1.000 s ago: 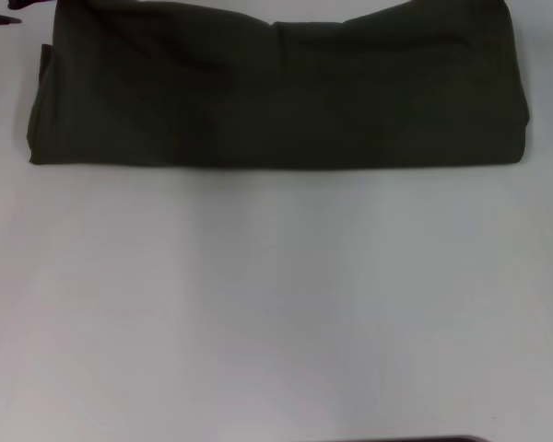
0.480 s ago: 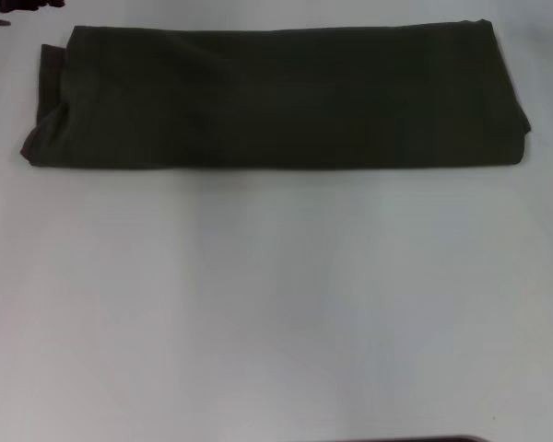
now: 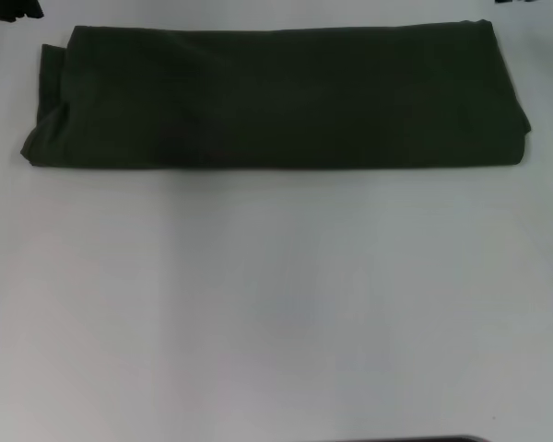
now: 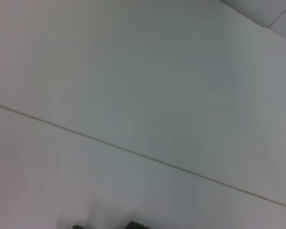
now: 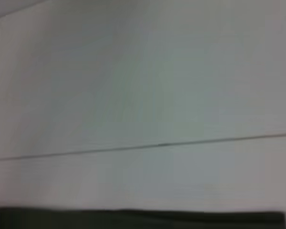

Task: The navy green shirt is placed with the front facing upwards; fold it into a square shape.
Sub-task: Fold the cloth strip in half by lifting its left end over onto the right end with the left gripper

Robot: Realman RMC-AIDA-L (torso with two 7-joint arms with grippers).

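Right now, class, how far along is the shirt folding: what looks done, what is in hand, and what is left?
Done: the shirt lies folded into a long flat band at the far side of the white table, no lettering or collar showing. In hand: nothing; neither gripper touches it, with only dark bits at the head view's top corners. Left: the band is much wider than deep, so it probably needs folding across its length to make a square.

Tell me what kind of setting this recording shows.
Probably a lab or test bench for cloth folding: a plain white table holds only the navy green shirt, folded into a long band, with bare pale surfaces in both wrist views.
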